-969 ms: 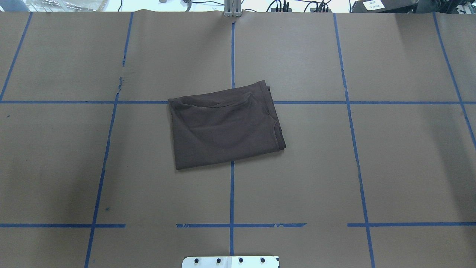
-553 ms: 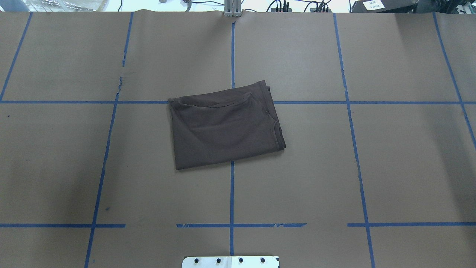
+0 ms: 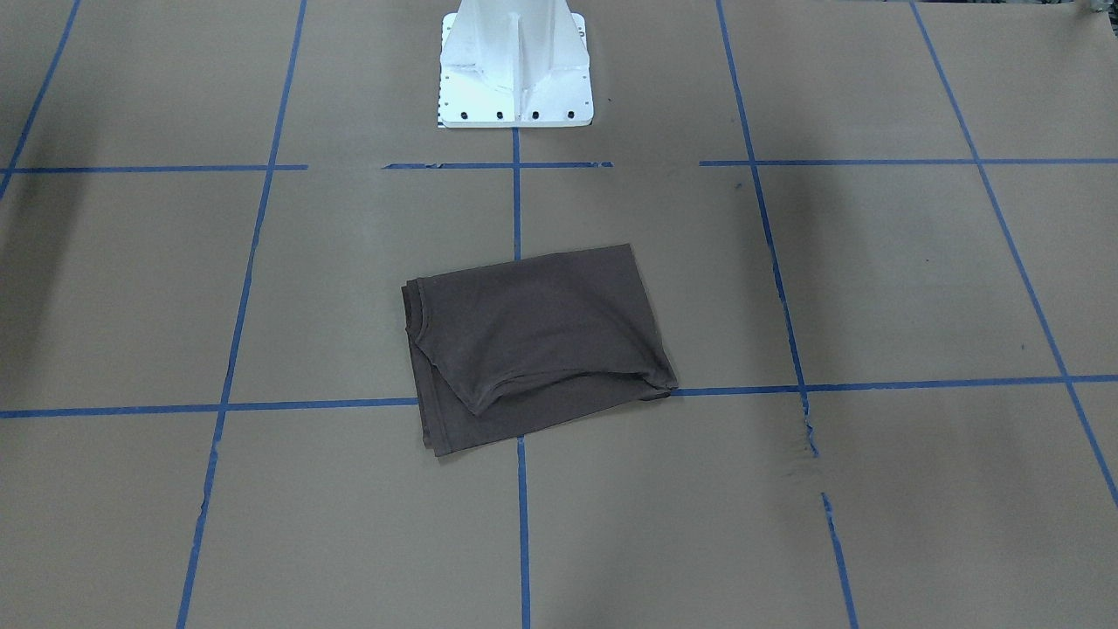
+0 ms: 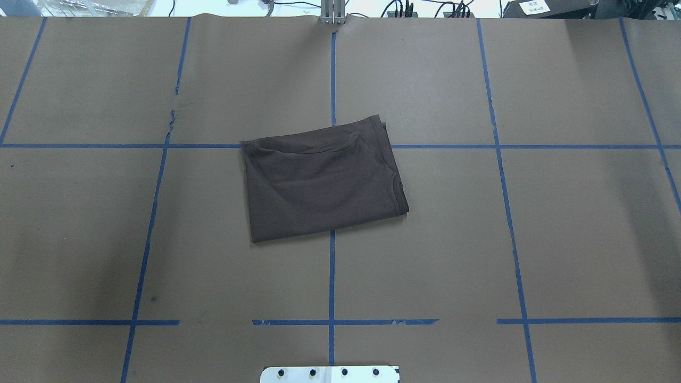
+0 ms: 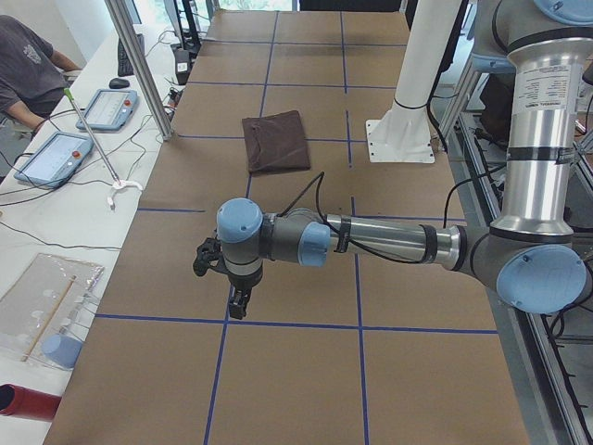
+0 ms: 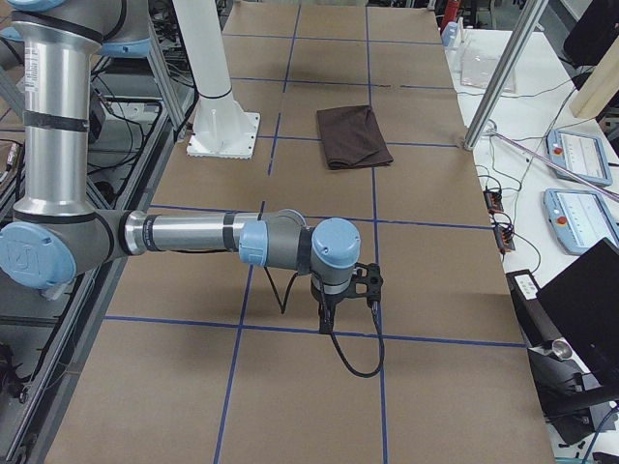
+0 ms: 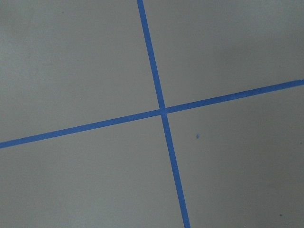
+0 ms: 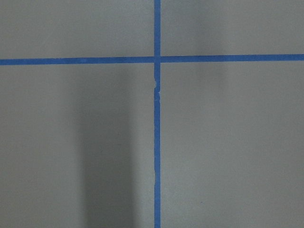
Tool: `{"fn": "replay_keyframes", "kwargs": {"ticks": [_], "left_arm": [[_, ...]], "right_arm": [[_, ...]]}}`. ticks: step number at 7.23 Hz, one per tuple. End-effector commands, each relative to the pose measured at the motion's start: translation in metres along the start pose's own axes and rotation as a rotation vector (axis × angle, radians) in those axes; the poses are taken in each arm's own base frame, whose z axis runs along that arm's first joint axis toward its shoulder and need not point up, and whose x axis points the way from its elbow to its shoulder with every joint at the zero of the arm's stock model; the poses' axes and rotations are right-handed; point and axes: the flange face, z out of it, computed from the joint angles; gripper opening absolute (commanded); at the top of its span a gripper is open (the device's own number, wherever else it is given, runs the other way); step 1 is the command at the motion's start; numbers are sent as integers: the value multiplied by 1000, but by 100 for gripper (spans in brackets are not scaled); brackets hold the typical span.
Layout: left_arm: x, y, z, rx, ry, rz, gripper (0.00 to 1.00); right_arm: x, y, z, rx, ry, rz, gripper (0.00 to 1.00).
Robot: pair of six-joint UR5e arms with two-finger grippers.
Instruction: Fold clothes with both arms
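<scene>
No shift since earlier frame: folded T-shirt (image 4: pixel 322 181) lies as before, flat at centre of table (image 4: pixel 585 239), covering blue tape (image 4: pixel 331 276) crossing. Left gripper (image 5: pixel 238 306) and right gripper (image 6: pixel 327 321) hover well apart from it; whether either is spread or closed, we cannot tell.

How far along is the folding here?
Done: the T-shirt lies folded into a compact rectangle at mid-table, with one layer's edge slightly uneven. In hand: nothing. The left gripper and right gripper hang over the table far from the shirt. Left: seemingly nothing, perhaps tidying that edge.
</scene>
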Motion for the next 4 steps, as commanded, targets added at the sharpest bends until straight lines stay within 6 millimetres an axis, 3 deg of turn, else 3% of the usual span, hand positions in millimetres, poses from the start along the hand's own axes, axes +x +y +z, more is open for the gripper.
{"fn": "replay_keyframes", "kwargs": {"ticks": [1, 4], "left_arm": [[0, 0, 0, -2, 0, -3, 100], [0, 1, 1, -2, 4, -4, 100]], "right_arm": [[-7, -1, -7, 15, -1, -17, 100], [-11, -1, -10, 22, -3, -25, 100]]}}
